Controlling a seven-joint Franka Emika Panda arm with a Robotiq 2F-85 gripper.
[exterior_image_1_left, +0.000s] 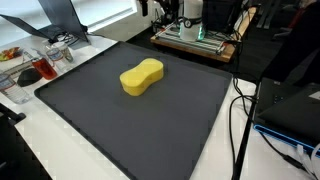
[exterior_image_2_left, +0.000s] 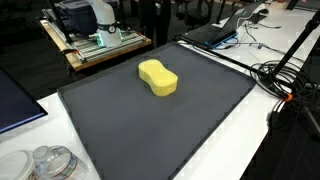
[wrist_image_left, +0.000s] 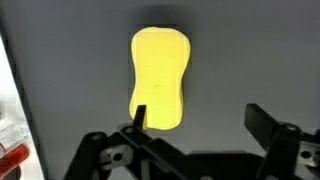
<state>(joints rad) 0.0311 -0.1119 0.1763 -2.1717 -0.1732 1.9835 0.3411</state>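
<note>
One yellow sponge (wrist_image_left: 160, 78) mid-frame on the dark mat (wrist_image_left: 70, 70) in the wrist view — long axis top to bottom, above and slightly left of the hand (wrist_image_left: 198, 120), spread wide, empty.

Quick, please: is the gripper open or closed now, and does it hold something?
Gripper: open, holding nothing; the yellow sponge lies untouched beneath it.

A dark mat (exterior_image_2_left: 150, 130) covers the white surface (exterior_image_2_left: 240, 155), with black cables (exterior_image_2_left: 275, 75) along one edge, a laptop (exterior_image_2_left: 215, 33) and wooden stand (exterior_image_2_left: 90, 52) beyond, and clear jars (exterior_image_2_left: 55, 163) near a corner.
</note>
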